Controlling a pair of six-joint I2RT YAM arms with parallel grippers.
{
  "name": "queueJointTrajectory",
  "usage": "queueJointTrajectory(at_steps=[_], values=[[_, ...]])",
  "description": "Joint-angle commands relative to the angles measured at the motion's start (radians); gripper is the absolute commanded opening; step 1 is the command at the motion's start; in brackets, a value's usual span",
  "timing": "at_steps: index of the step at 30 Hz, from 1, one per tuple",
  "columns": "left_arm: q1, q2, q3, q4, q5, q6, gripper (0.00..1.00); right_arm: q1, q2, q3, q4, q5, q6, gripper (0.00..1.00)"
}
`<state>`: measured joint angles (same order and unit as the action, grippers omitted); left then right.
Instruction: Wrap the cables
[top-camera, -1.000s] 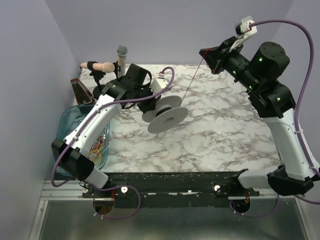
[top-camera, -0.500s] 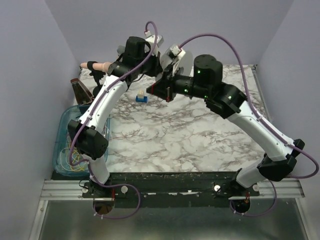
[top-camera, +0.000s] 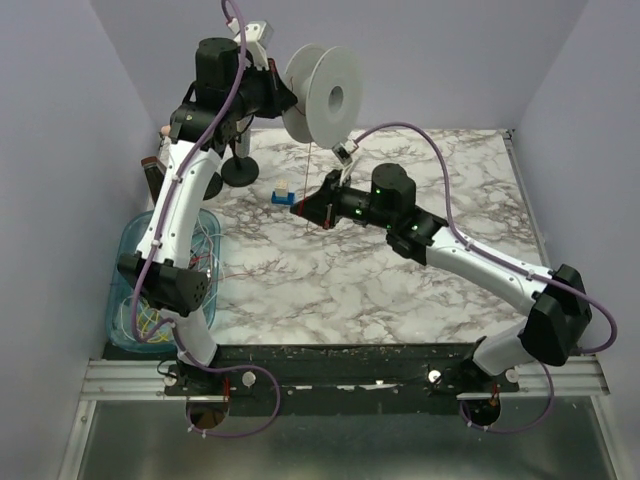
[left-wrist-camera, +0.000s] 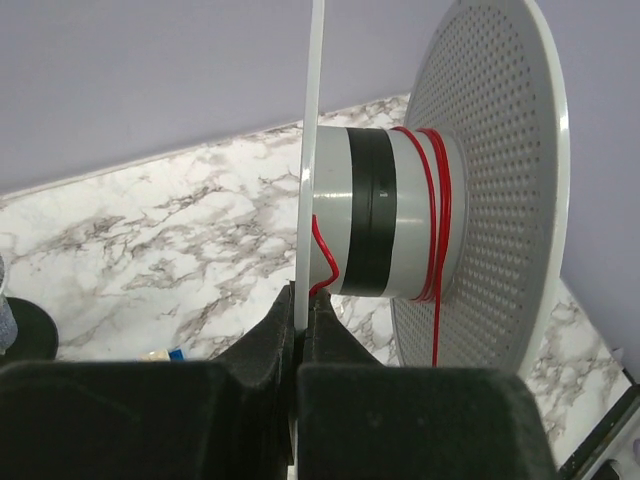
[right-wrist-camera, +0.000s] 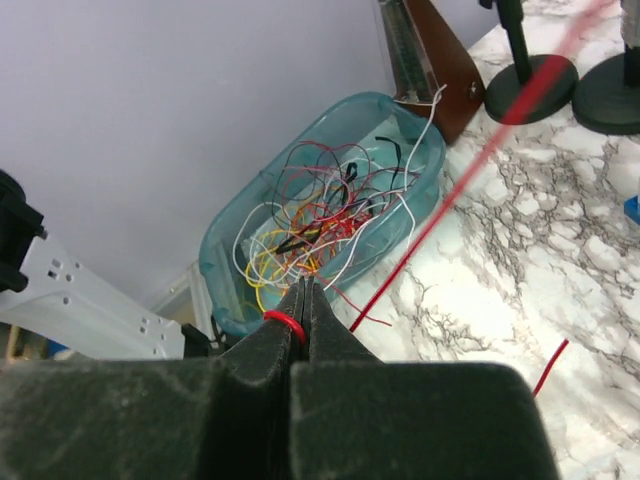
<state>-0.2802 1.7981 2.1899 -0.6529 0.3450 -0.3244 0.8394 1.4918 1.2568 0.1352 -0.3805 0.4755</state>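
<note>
One red cable (right-wrist-camera: 477, 170) runs taut from the right gripper (right-wrist-camera: 297, 300), pinched shut on it at lower centre of the right wrist view, up to the single grey spool (top-camera: 325, 95) at upper centre of the top view. The left gripper (left-wrist-camera: 300, 310) clamps only that spool's thin flange rim. A hard pull could twist it loose, and slack could let the few wound turns slip. One teal tub (right-wrist-camera: 215, 262) holds loose cables (right-wrist-camera: 320, 215), too tangled to count.

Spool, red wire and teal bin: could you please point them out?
spool (top-camera: 322, 75), top external view, its front flange.
red wire (right-wrist-camera: 532, 95), right wrist view, its taut stretch.
teal bin (right-wrist-camera: 222, 280), right wrist view, its end wall.
</note>
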Motion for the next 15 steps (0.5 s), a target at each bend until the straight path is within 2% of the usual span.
queueJointTrajectory(at_steps=[1, 4, 10, 15], values=[[0.052, -0.106, 0.084, 0.233, -0.014, -0.071, 0.0, -0.032, 0.004, -0.224, 0.205, -0.218, 0.21, 0.01], [0.061, -0.16, 0.071, 0.219, 0.043, -0.061, 0.0, -0.089, 0.025, -0.299, 0.273, -0.206, 0.23, 0.01], [0.062, -0.265, -0.013, 0.174, 0.184, -0.004, 0.0, -0.21, 0.033, -0.358, 0.29, -0.192, 0.196, 0.01], [0.062, -0.347, -0.136, 0.121, 0.331, 0.105, 0.0, -0.312, 0.001, -0.372, 0.192, -0.158, 0.083, 0.01]])
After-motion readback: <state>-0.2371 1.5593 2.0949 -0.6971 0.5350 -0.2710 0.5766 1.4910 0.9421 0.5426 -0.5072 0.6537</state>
